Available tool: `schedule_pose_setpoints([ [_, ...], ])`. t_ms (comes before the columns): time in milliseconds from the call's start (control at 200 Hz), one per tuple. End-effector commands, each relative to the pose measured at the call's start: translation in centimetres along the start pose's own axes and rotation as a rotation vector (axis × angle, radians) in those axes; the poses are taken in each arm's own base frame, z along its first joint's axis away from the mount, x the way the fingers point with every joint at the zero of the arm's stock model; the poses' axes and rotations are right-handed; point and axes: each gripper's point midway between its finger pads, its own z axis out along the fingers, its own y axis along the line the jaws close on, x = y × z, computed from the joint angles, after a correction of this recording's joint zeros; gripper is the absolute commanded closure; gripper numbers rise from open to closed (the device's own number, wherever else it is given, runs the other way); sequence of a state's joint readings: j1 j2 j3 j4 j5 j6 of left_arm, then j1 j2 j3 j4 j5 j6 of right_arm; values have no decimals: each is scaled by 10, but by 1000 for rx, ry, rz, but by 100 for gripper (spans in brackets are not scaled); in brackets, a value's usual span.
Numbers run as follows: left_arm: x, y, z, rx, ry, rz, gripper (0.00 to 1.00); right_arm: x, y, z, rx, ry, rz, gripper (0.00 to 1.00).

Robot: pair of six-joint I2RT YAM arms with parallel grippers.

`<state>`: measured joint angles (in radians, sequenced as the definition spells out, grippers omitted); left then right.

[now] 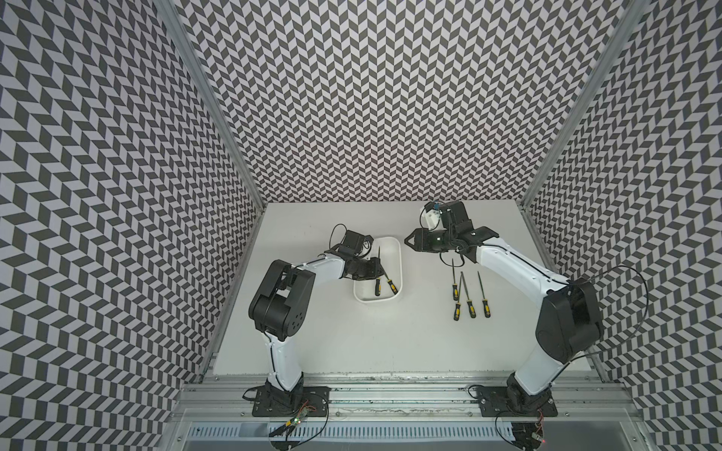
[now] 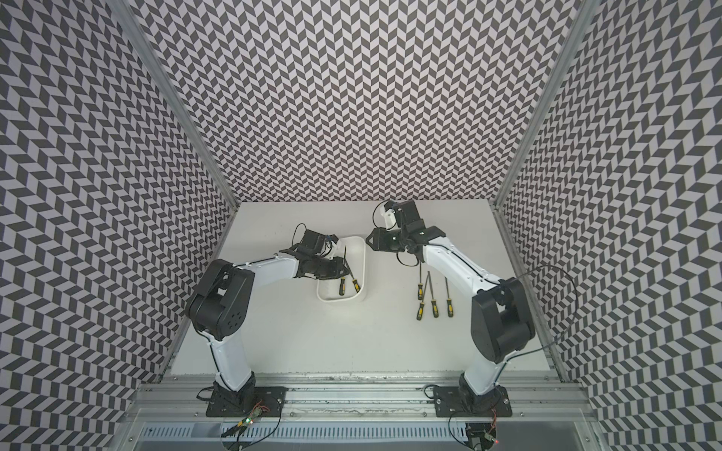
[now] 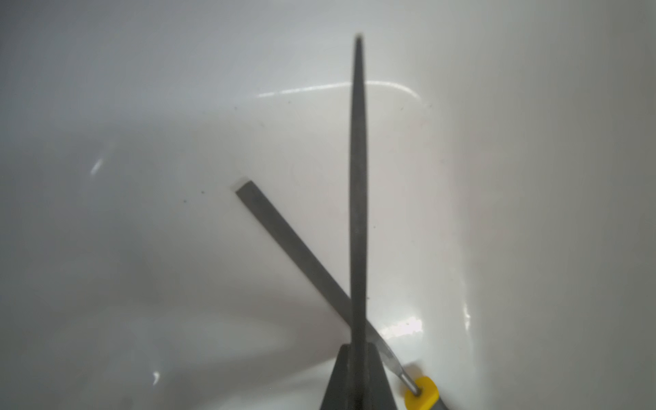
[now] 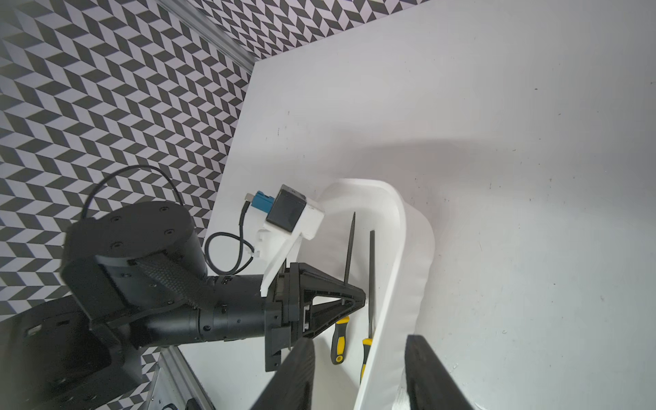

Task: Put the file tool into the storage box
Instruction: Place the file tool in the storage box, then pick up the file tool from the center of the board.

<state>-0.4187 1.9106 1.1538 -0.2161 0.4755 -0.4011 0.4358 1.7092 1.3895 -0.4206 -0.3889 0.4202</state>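
The white storage box [image 1: 399, 265] [image 2: 363, 265] sits on the table left of centre. My left gripper [image 1: 381, 269] [image 3: 358, 349] reaches into it, shut on the grey blade of a file tool [image 1: 377, 287] [image 3: 358, 177] with a black-and-yellow handle. The blade tip points to the back wall. A second file [image 1: 392, 287] [image 3: 294, 255] lies on the box floor, crossing under the held one. My right gripper [image 1: 406, 239] [image 4: 358, 372] hangs open and empty at the box's far right rim [image 4: 394, 248]. The left gripper [image 4: 358, 296] and both files show in the right wrist view.
Several more files with black-and-yellow handles [image 1: 469, 300] [image 2: 433, 302] lie side by side on the table right of the box, beside the right arm. Patterned walls close in the table on three sides, and a metal rail runs along the front edge.
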Motion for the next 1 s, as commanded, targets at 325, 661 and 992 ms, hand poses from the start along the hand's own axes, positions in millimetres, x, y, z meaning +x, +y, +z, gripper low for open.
schedule_pose_setpoints([
  [325,-1,-3,14,-104,80,23,76,-3,-7,-9,-10,-26,8,55],
  [661,-42,-36,-20,-122,-4,90,70,5,-39,-14,111,-37,67,55],
  [992,-88,-38,-64,-42,-231,55,66,78,-169,-38,604,18,307,54],
])
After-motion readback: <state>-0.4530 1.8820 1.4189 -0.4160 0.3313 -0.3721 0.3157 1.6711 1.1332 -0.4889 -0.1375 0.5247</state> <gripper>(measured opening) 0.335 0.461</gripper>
